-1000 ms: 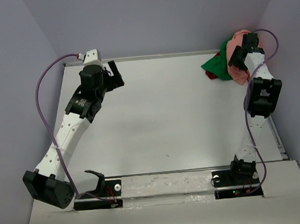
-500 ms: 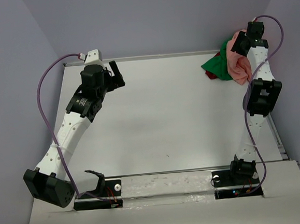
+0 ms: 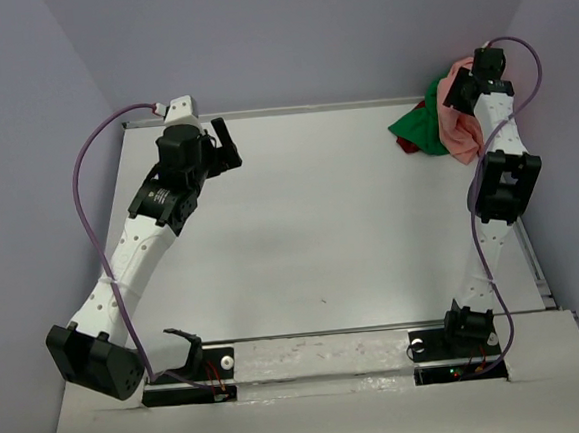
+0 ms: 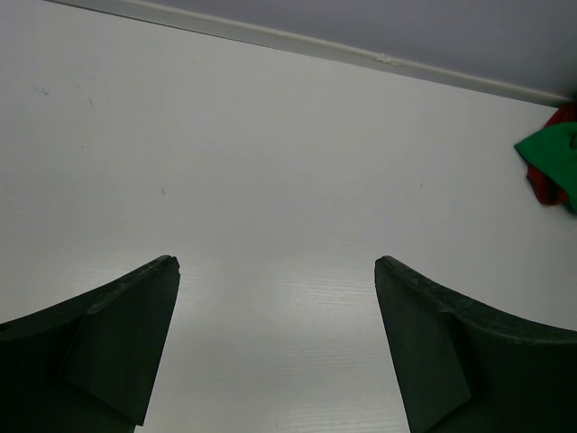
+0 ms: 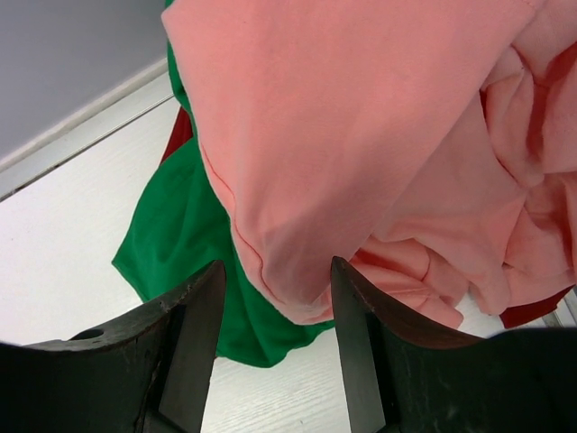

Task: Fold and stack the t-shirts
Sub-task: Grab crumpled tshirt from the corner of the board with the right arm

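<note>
My right end effector (image 5: 277, 271) at the t-shirts (image 3: 428, 125), two o'clock.
The salmon t-shirt (image 5: 361, 135) below its part-open fingers (image 5: 194, 334); left end effector (image 4: 275, 266) wide open.

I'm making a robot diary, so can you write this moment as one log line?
left pincer: open, above table | right pincer: part open, above salmon t-shirt fold | green t-shirt: crumpled underneath
</note>
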Robot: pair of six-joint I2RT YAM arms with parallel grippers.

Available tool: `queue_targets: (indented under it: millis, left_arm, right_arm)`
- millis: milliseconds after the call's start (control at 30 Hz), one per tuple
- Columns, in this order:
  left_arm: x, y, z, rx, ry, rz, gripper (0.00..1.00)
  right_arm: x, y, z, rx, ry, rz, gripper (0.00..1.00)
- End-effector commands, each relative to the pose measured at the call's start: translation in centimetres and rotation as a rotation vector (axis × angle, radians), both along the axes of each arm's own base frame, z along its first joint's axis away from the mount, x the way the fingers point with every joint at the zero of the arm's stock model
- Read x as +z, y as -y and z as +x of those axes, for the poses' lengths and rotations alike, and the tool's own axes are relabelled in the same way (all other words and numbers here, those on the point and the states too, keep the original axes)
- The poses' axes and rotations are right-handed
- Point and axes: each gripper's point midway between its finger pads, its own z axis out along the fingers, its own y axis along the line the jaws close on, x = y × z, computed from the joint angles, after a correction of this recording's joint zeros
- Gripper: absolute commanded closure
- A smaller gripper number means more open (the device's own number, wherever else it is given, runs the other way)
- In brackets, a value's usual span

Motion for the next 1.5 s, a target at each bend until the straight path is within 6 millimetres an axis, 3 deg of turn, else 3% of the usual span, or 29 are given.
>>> queue_targets:
  millis: [0,167,300,433,500,533,767,900,967,1200,1233,1333,1367,1467]
  left_arm:
    - [1.2,0.0,0.0,-0.005,0.034,0.001,0.01]
    - [1.0,0.0,0.1,-0.006,0.029,0.006,0.01]
    - [0.6,0.1,0.2,-0.01,0.023,0.007,0.01]
    - [0.6,0.0,0.2,-0.004,0.023,0.013,0.01]
    - [0.4,0.1,0.2,-0.01,0.019,0.009,0.01]
    - [0.3,0.3,0.2,-0.014,0.015,0.004,0.01]
    - [-0.4,0.1,0.1,0.0,0.007,0.004,0.01]
    - [0.1,-1.0,-0.3,0.047,0.022,0.034,0.01]
    - [0.4,-1.2,-0.4,0.054,0.025,0.037,0.01]
    - [-0.3,-0.9,-1.6,0.045,0.017,0.013,0.01]
    - [-0.8,-0.8,-1.8,0.044,0.01,0.015,0.01]
    - [-0.8,-0.8,-2.5,0.05,0.025,0.005,0.01]
    - [-1.3,-0.8,-2.8,0.047,0.021,0.001,0.01]
    - [-2.5,-0.7,-3.2,0.045,-0.001,0.007,0.01]
  right_arm:
    - [0.4,0.5,-0.1,-0.027,0.018,-0.017,0.44]
    - [-1.1,0.3,-0.4,-0.028,-0.001,-0.001,0.46]
    - [-1.8,0.4,-0.3,-0.03,-0.011,-0.005,0.53]
    - [-1.4,0.4,0.2,-0.018,0.003,-0.006,0.83]
    - [-0.7,0.5,0.5,-0.013,0.016,-0.017,0.88]
    - [-0.7,0.6,0.6,-0.014,0.016,-0.022,0.99]
    - [1.9,1.4,0.9,-0.032,0.057,-0.065,1.0]
    - [8.4,1.9,0.9,-0.037,0.161,-0.132,1.0]
    - [13.2,1.7,0.6,-0.027,0.25,-0.158,1.0]
    - [25.4,-1.1,-1.1,0.091,0.51,-0.169,1.0]
    - [28.2,-2.6,-1.9,0.162,0.578,-0.159,1.0]
    - [33.7,-5.2,-4.0,0.248,0.704,-0.179,1.0]
    - [37.6,-6.1,-6.4,0.268,0.783,-0.202,1.0]
    - [43.3,-8.7,-10.5,0.344,0.907,-0.226,1.0]
